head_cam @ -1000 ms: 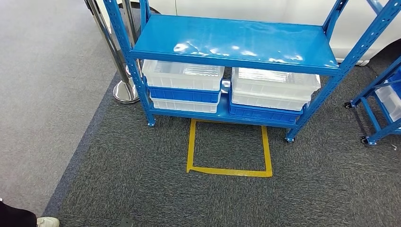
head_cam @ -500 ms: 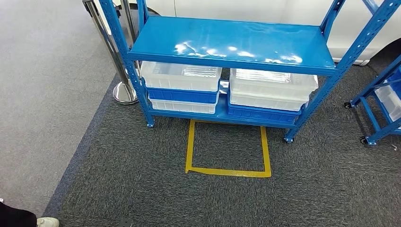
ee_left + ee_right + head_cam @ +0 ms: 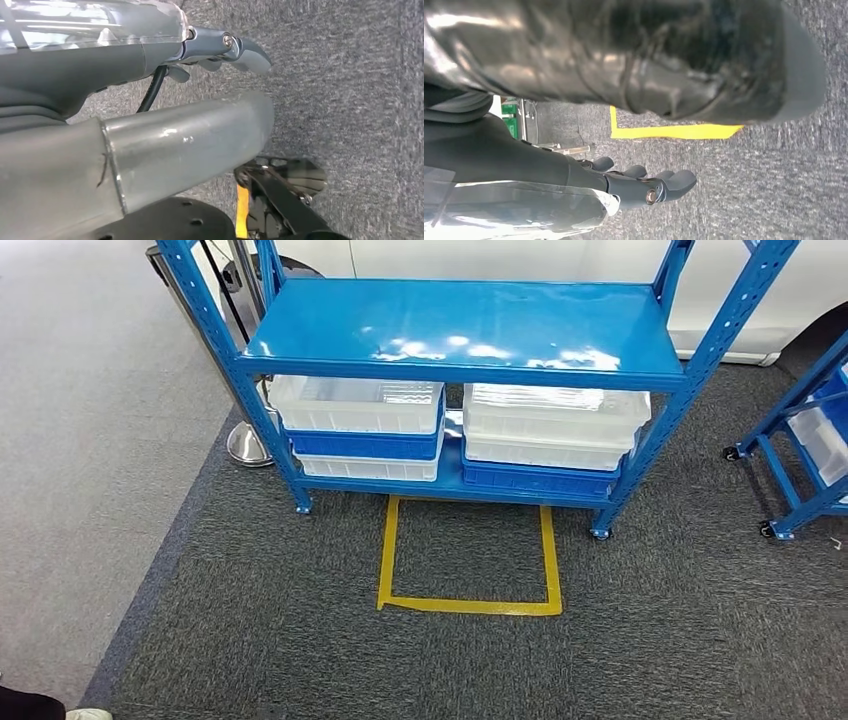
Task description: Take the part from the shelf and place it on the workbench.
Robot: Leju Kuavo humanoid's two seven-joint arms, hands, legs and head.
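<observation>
A blue metal shelf (image 3: 460, 325) stands ahead of me in the head view, its top board bare and glossy. Under that board sit two stacks of three bins (image 3: 355, 405) (image 3: 550, 412), white and blue mixed (image 3: 365, 444) (image 3: 540, 478); I cannot make out what lies in them. My left hand (image 3: 235, 50) hangs beside my body over the dark carpet, fingers loosely extended and holding nothing. My right hand (image 3: 649, 185) hangs the same way, its dark fingers apart and empty.
A yellow tape square (image 3: 465, 605) marks the carpet right before the shelf. A chrome post base (image 3: 245, 445) stands at the shelf's left leg. A second blue wheeled rack (image 3: 800, 440) is at the right edge. A person's shoe (image 3: 85, 714) shows at bottom left.
The whole head picture has shifted left and the shelf looks slightly nearer, so the camera has moved. Nothing on the shelf has moved.
</observation>
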